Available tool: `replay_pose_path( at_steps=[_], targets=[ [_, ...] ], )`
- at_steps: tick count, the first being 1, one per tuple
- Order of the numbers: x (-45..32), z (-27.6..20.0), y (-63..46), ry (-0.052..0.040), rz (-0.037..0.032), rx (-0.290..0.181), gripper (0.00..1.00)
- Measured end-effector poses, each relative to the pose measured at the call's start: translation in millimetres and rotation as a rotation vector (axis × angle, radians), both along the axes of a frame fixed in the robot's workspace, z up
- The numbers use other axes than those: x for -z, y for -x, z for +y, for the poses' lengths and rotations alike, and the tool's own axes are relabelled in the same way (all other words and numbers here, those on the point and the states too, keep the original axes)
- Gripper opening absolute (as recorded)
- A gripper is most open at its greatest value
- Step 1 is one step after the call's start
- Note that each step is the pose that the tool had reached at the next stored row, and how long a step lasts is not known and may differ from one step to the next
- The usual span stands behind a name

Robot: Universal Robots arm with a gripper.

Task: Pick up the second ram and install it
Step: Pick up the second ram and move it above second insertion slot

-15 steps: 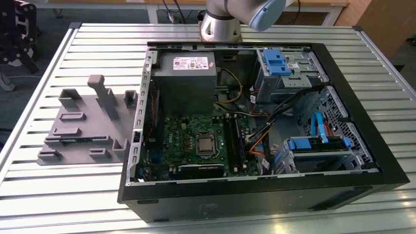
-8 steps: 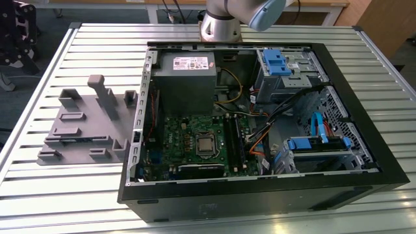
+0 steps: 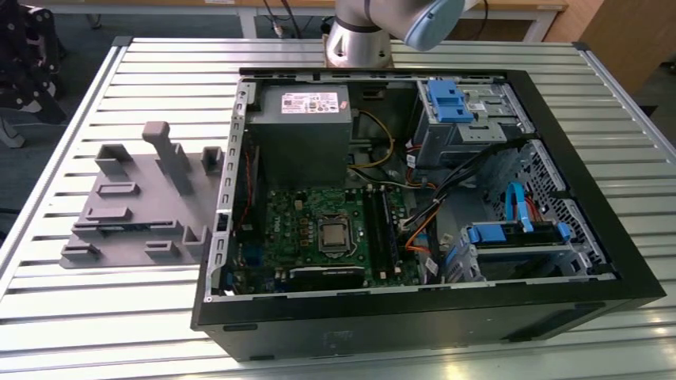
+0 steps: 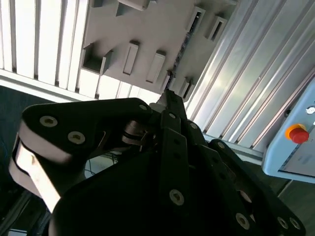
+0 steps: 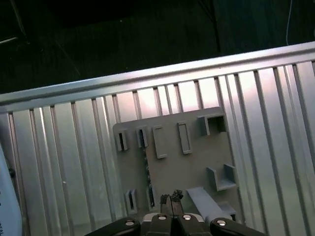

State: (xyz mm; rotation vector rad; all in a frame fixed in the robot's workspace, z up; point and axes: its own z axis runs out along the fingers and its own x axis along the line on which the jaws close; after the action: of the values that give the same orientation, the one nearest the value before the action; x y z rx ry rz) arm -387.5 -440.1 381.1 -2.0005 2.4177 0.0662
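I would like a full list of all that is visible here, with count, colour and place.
table: one, silver, ribbed, under the case and plate.
fixture plate: one, grey, on the table, exterior view's left.
second ram: one, dark edge-on, in the fixture plate.
computer case: one, black, open, on the table.
motherboard: one, green, inside the case.
power supply: one, grey, inside the case.
arm: one, silver, behind the case.
pincer: one, black, above the fixture plate.
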Motion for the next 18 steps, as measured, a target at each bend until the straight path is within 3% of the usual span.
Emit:
replay_pose_path(
  at_steps=[3, 11, 18],
  targets=[
    [0.9, -0.1, 0.0, -0.0005, -0.0001, -0.028, 0.11],
    [2.4, -0.2, 0.0, -0.0004, -0.0014, -0.157, 0.11],
    [2.5, -0.2, 0.0, -0.0005, -0.0019, -0.170, 0.11]
  ],
)
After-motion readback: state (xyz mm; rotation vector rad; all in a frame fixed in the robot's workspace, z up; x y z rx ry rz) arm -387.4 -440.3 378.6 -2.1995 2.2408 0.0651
